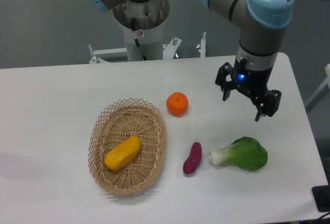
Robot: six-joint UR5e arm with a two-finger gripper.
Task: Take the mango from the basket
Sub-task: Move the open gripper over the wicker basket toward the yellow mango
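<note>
1. We see the jaws spread wide with nothing between them; the gripper (248,97) hangs above the right part of the bench (51,100).
2. We note a leafy green vegetable (241,154) on the bench just below the gripper in the picture.
3. A purple sweet potato (192,158) lies left of the vegetable, close by but apart.
4. A round orange (177,104) sits on the bench beside the upper right rim of the basket (100,125).
5. We find the mango (122,152) lying aslant inside the basket, well apart from the gripper.
</note>
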